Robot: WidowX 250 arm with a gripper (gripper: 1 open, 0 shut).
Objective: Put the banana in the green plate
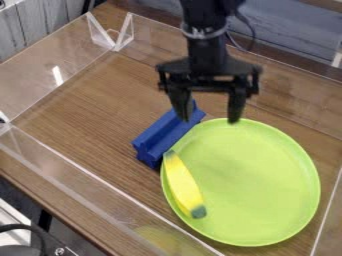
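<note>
The banana [185,184] lies at the green plate's [261,190] left rim, well below the empty, wide-open pincer [207,103].

A blue rectangular block [163,135] is lying flat on the brown wood-grain tabletop [94,110], angled diagonally near the middle. Clear plastic walls [60,165] are standing around the table's edges, catching glints of light. A small transparent plastic stand [110,32] is sitting at the far side, well apart from the block.
</note>
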